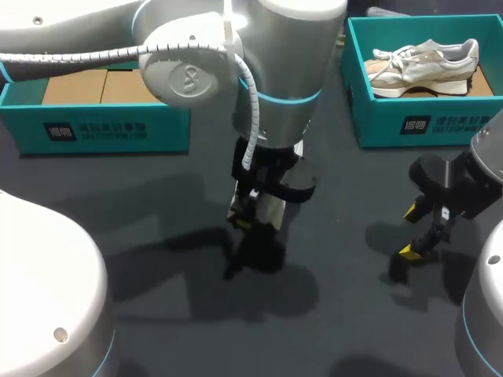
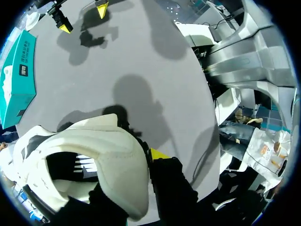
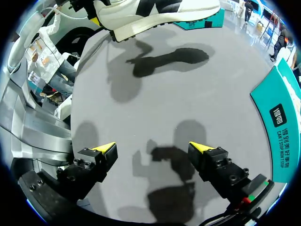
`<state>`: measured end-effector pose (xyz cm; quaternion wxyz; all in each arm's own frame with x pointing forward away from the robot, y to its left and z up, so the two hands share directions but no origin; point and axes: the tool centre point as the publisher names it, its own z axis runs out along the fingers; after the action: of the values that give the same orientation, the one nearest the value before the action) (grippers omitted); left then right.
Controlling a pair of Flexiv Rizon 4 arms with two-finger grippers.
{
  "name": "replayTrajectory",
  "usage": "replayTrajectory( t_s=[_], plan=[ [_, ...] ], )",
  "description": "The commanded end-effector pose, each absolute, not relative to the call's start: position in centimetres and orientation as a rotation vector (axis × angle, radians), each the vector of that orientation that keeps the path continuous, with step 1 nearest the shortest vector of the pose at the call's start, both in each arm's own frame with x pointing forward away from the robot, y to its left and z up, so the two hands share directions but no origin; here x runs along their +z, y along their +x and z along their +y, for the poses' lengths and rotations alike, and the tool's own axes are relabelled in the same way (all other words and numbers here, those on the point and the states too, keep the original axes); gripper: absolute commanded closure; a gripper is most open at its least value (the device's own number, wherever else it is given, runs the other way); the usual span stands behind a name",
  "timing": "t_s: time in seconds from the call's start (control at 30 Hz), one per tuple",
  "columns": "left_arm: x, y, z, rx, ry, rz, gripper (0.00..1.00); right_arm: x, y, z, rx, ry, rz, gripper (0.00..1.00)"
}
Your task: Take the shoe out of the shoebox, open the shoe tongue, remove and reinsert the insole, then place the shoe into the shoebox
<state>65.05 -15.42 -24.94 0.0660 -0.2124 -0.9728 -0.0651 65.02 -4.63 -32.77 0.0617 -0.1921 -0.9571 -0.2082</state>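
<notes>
Head view: left gripper [image 1: 253,214] is clamped on the white low-top sneaker [image 2: 108,155] mid-table, right gripper [image 1: 411,231] hangs at 3 o'clock, jaws spread wide.

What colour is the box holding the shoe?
The box is teal, clearest in the head view.

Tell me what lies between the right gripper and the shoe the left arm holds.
Bare table with only shadows lies between the right gripper and the shoe, as the right wrist view shows.
</notes>
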Motion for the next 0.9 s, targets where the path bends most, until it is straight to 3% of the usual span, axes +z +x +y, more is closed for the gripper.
replayTrajectory(
  t_s=[0.03, 0.43, 0.9],
  plan=[
    [-23.6, 65.3, -14.7, -0.183, -0.642, -2.937, 1.00, -32.7, 64.8, -4.7, -0.629, -0.583, -2.897, 0.00],
    [-23.5, 65.3, -14.6, -0.178, -0.645, -2.935, 1.00, -32.7, 64.8, -4.7, -0.629, -0.583, -2.897, 0.00],
    [-16.3, 73.1, -4.6, -0.157, -0.555, -2.976, 1.00, -32.7, 64.8, -4.7, -0.629, -0.583, -2.897, 0.00]
  ],
)
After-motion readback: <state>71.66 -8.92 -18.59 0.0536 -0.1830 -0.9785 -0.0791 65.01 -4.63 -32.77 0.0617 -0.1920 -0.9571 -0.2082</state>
